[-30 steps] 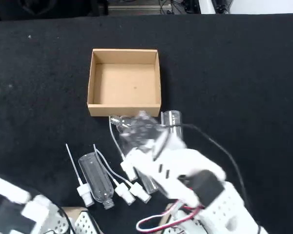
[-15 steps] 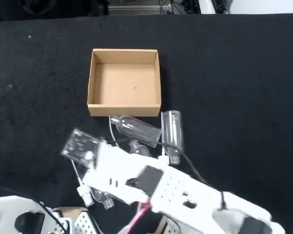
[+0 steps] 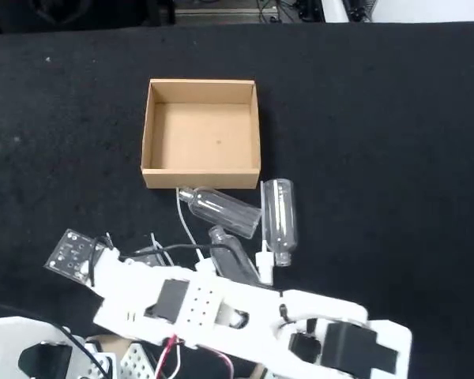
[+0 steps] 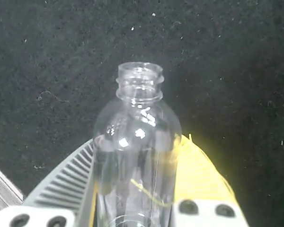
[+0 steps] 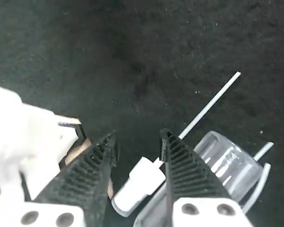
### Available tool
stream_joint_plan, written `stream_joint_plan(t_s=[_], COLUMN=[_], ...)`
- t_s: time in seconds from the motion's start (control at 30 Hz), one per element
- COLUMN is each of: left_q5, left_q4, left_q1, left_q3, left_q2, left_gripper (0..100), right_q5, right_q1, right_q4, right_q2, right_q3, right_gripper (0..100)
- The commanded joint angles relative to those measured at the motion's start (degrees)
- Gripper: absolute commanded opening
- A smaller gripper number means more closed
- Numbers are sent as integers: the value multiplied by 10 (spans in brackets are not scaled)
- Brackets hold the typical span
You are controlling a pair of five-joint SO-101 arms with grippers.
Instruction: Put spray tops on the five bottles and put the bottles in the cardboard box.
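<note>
Site type: robotics lab or test bench.

Evidence:
- Worktop (image 3: 395,118) covered edge to edge in black cloth.
- Arm (image 3: 221,304) built of white moulded or printed shells, screw holes visible.
- Bare circuit board (image 3: 71,254) mounted on arm, no housing.
- Red and white wiring (image 3: 171,350) exposed near arm base.
- Beyond far worktop edge: loose cables (image 3: 272,9), dark gear of unclear kind (image 3: 63,12), white panel (image 3: 426,9).
- Items on worktop: plain cardboard box (image 3: 201,175), clear bottles (image 3: 278,213), loose spray tops (image 5: 137,187).

Black cloth table (image 3: 395,118) (cables (image 3: 272,9) beyond its far edge).
</note>
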Motion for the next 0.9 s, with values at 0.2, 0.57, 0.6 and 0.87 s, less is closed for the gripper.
stream_joint_plan(t_s=[0.2, 0.57, 0.6, 0.87], left_q5=[-5, -5, -6, -7], left_q4=[9, 4, 4, 4], left_q1=[-5, -4, -4, -3], left_q3=[-29, -31, -31, -32], left_q2=[-10, -10, -10, -10], left_gripper=[30, 30, 30, 30], right_q5=[-39, -42, -43, -43], right_q1=[3, 18, 28, 47], right_q4=[-13, -15, -17, -18], right_q2=[53, 101, 109, 121], right_q3=[-75, -66, -67, -68], right_gripper=[121, 121, 121, 121])
